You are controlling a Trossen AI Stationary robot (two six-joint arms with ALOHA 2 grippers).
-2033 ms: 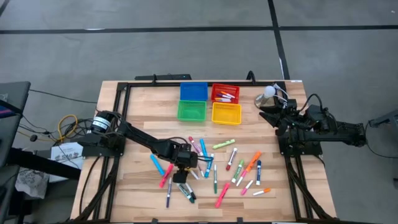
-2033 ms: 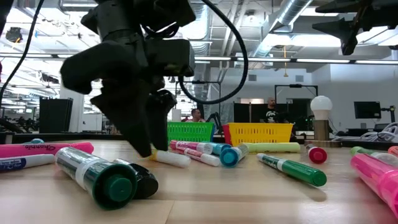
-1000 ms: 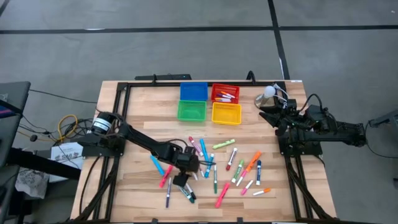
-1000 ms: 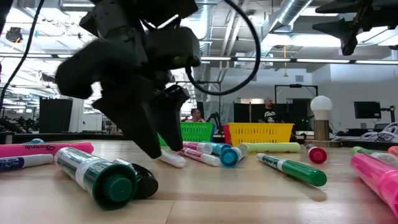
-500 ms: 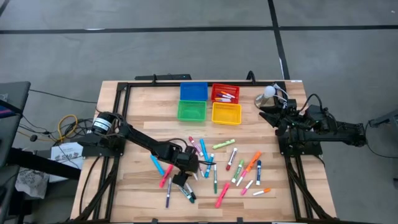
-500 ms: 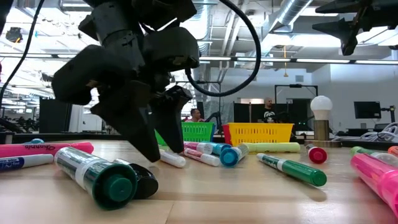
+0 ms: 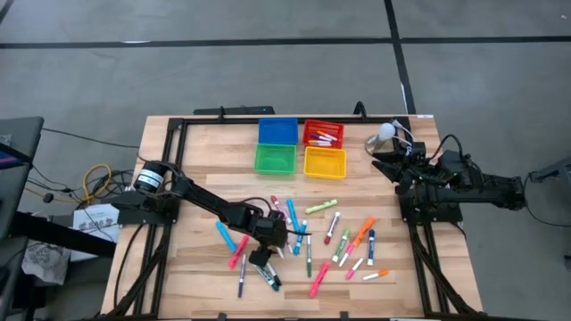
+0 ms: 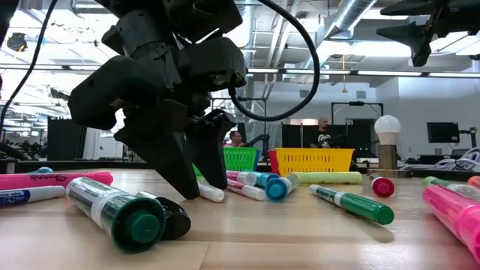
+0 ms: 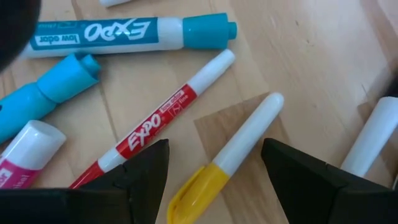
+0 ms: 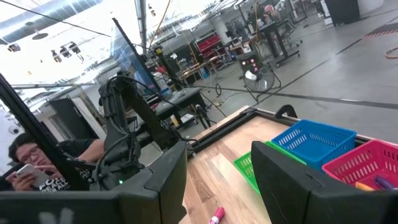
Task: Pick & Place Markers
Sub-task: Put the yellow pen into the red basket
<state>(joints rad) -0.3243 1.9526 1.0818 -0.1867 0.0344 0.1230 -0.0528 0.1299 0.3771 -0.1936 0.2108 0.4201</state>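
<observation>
Straddling yellow-capped marker (image 9: 224, 158) amid scattered markers (image 7: 308, 236) mid-table: left gripper (image 9: 214, 177) part-open, low over it. Best centre on white barrel, avoid red Expo marker (image 9: 158, 127) alongside, then close. Parked at table's right edge: right gripper (image 10: 217, 177), part-open, empty.

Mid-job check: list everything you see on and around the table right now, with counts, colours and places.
markers: about two dozen, mixed colours, scattered on the table's near middle
yellow-capped marker: one, white barrel, between the left gripper's open fingers
red Expo marker: one, beside it
blue bin: one, far edge
red bin: one, right of blue, holding a few markers
green bin: one, in front of blue
yellow bin: one, in front of red
white globe lamp: one, far right corner
people: two, in the room behind
left gripper: open, low over the marker pile
right gripper: raised at the table's right edge, waiting
</observation>
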